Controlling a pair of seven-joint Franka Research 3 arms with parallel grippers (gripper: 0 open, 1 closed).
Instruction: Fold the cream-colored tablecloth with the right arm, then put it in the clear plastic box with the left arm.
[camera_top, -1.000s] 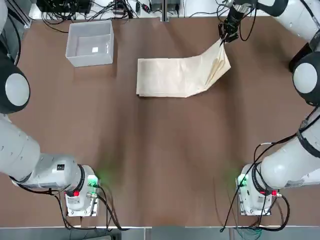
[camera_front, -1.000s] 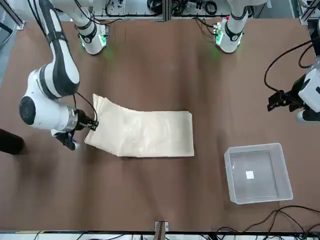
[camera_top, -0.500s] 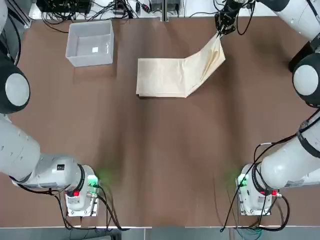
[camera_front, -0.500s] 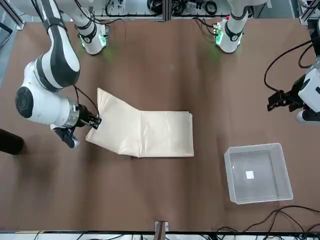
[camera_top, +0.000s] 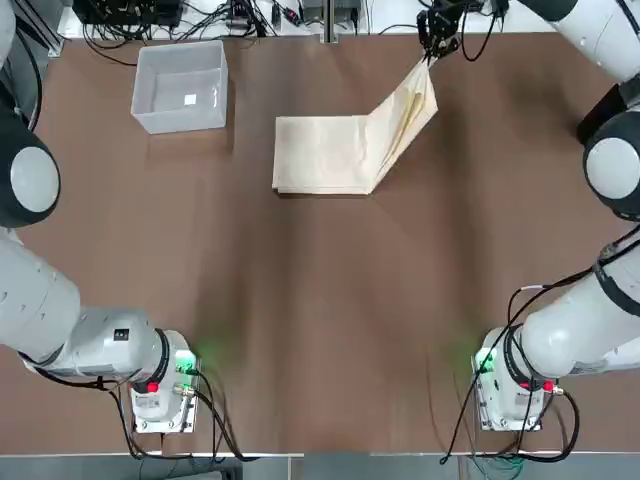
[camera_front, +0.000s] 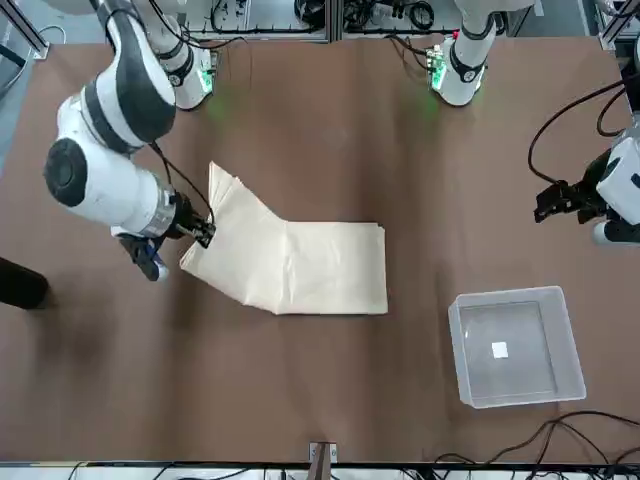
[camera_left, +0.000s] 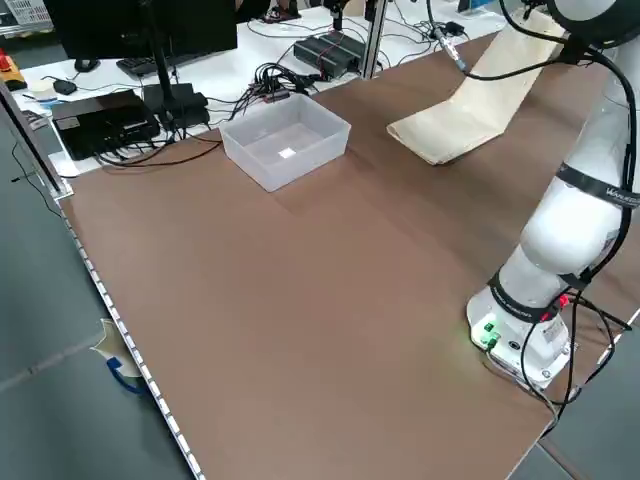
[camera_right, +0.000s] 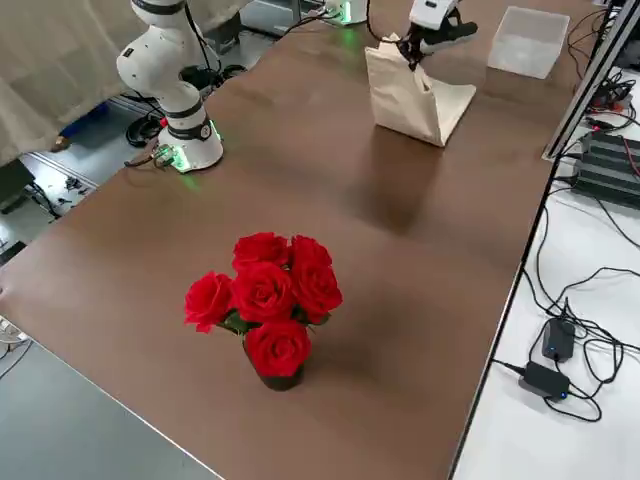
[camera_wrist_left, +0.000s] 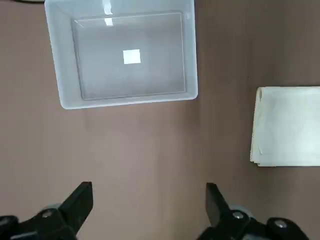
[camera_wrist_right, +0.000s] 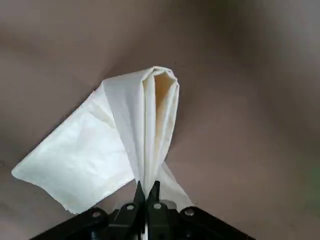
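The cream-colored tablecloth (camera_top: 325, 155) lies at the table's far middle, its left part flat. Its right end (camera_top: 408, 108) is lifted and stands steeply over the flat part. My right gripper (camera_top: 432, 48) is shut on that end's far corner, and the right wrist view shows the cloth (camera_wrist_right: 100, 155) hanging in layers from the shut fingertips (camera_wrist_right: 146, 189). The clear plastic box (camera_top: 145, 95) stands at the far left, holding only a small white label. My left gripper (camera_wrist_left: 147, 200) hovers open, high above the bare table beside the box (camera_wrist_left: 127, 100).
A vase of red roses (camera_right: 265, 305) stands on the table's right side, well away from the cloth. Cables and electronics (camera_left: 320, 55) lie beyond the far edge. Both arm bases (camera_top: 160, 390) sit at the near edge.
My right gripper has carried the cloth's held corner higher and to the left. The raised end now stands steeper and the flat part has grown shorter. The left arm has not moved.
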